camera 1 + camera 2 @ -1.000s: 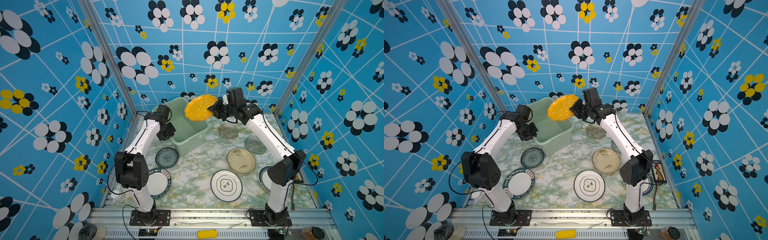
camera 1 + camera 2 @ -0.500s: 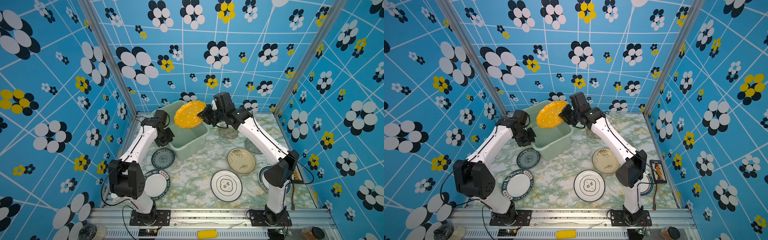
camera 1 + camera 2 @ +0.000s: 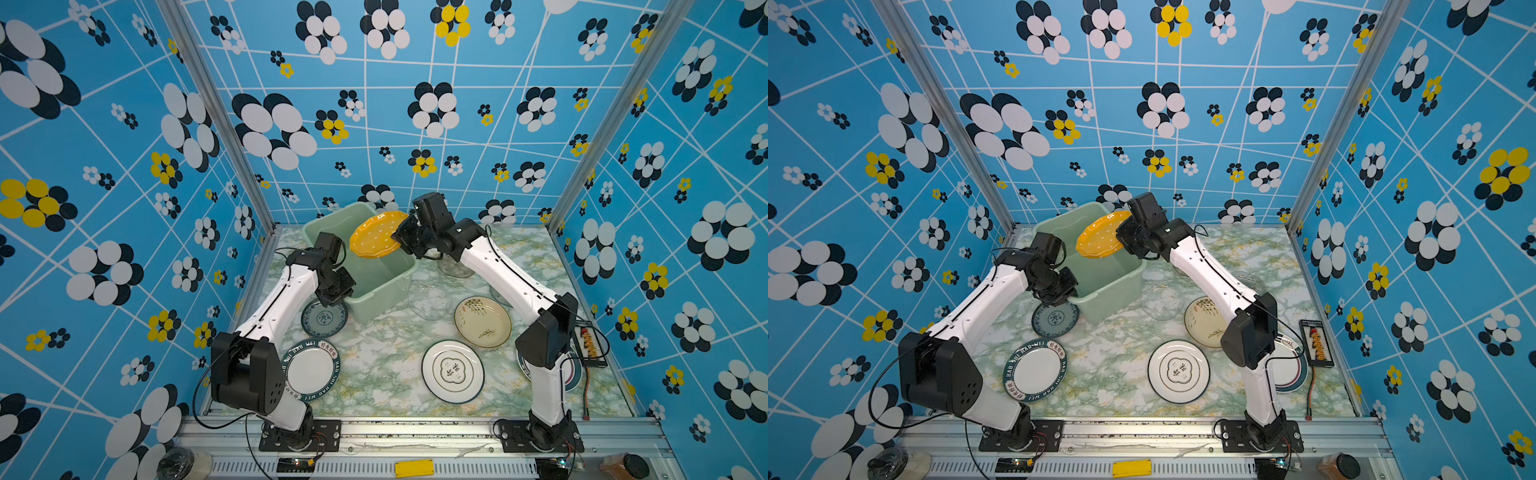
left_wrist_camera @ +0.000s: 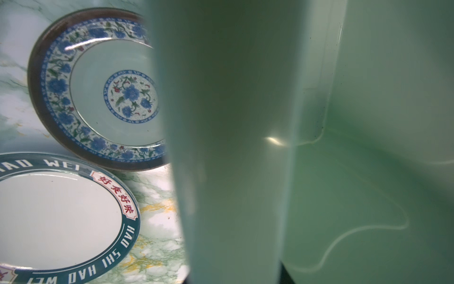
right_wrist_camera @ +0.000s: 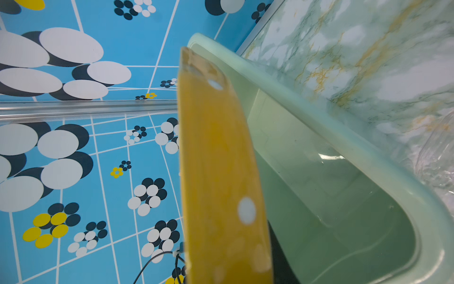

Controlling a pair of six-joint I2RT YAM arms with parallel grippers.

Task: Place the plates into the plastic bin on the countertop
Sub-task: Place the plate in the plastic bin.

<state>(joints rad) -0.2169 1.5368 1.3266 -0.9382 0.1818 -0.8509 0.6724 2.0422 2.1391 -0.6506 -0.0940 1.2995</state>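
You are clamping the yellow plate (image 3: 374,237) in the right gripper (image 3: 400,241), tilted just above the plastic bin (image 3: 384,297). Your left gripper (image 3: 341,291) is pinching the plastic bin's wall, just beside the blue-patterned plate (image 3: 324,319).

Both top views: mounted high over the front edge, tilted down and back, wide enough for the whole countertop (image 3: 382,365) and plastic bin (image 3: 378,299); near-identical framing, small sideways offset. Left wrist cam: right up against the bin wall, blue floral plate (image 4: 98,98) alongside. Right wrist cam: close along the yellow plate (image 5: 216,159), bin interior past it, flowered wall (image 5: 73,147) behind.
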